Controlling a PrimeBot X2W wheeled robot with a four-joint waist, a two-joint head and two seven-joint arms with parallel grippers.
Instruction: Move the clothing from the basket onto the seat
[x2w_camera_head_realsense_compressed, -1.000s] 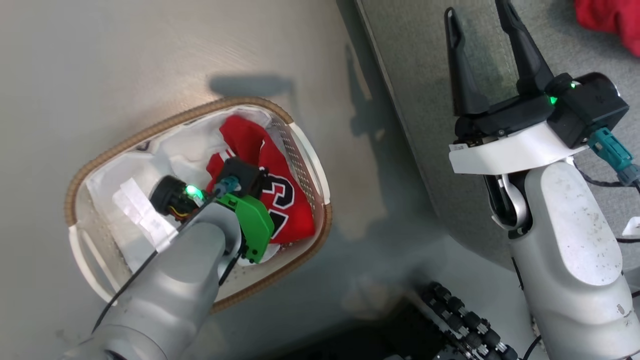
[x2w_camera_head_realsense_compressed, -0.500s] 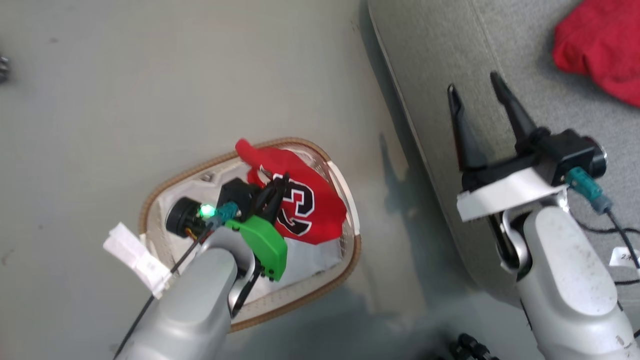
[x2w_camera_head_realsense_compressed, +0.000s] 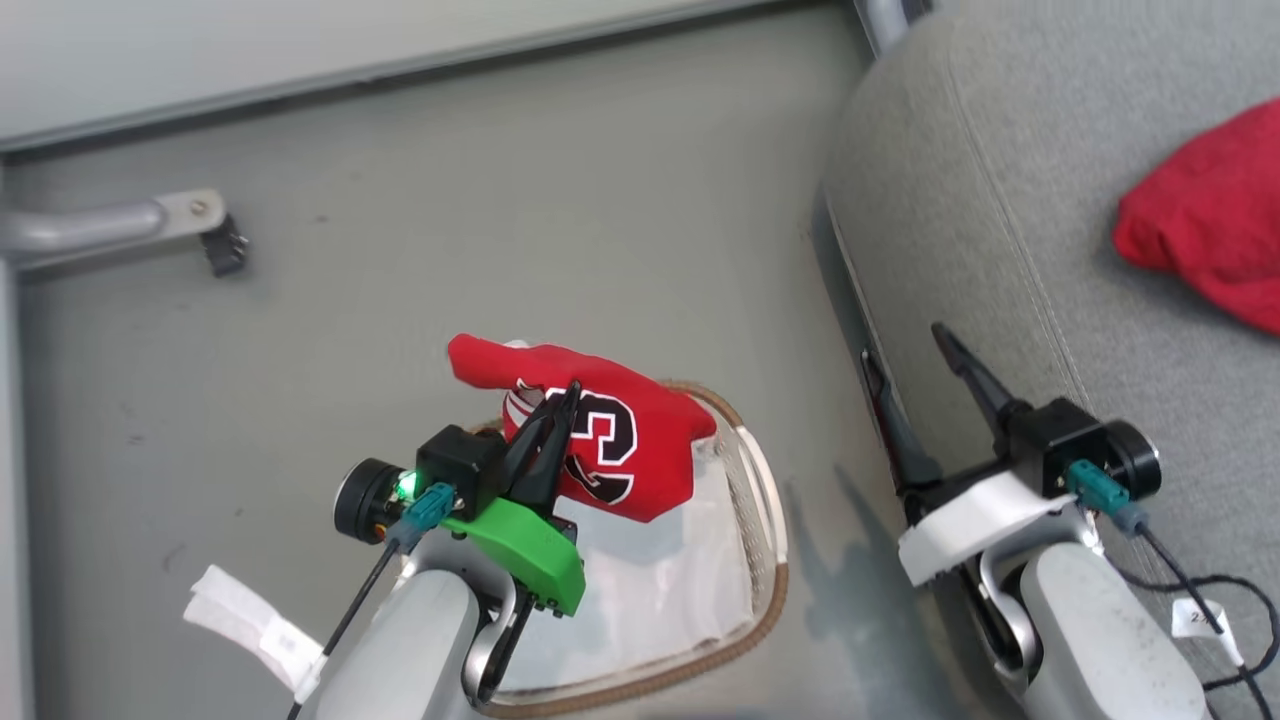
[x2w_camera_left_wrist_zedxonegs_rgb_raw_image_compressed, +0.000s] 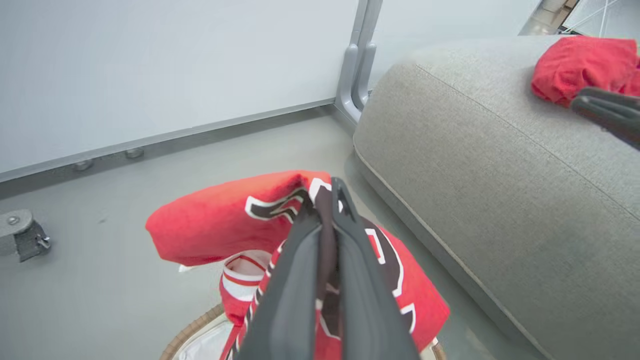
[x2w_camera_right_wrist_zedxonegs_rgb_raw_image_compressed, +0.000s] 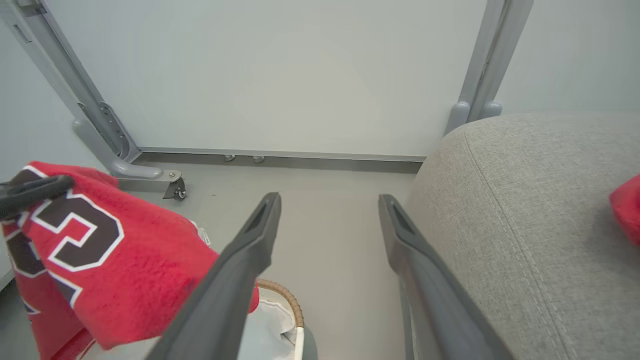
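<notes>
Nearest, at 6 o'clock in the head view, the small oval cream lattice basket with a brown woven rim (x2w_camera_head_realsense_compressed: 770, 570) stands on the grey floor, and the part of its white cloth liner (x2w_camera_head_realsense_compressed: 660, 600) that can be seen carries no red cloth. Just above it, the left hand (x2w_camera_head_realsense_compressed: 568, 392) is clamped on a fold of the red jersey with the black, white-edged number (x2w_camera_head_realsense_compressed: 640, 450), which appears to hang free over the basket. At 4 o'clock the right hand (x2w_camera_head_realsense_compressed: 905, 345) waits with its fingers apart and nothing between them, beside the edge of the large grey fabric sofa (x2w_camera_head_realsense_compressed: 1000, 200). Farther off, at 3 o'clock, the plain red garment (x2w_camera_head_realsense_compressed: 1210, 230) already lies on the seat. The carry of the last garment looks under way. Next comes a handover near the basket, with the right hand closing on the jersey too, then a release by the left hand.
</notes>
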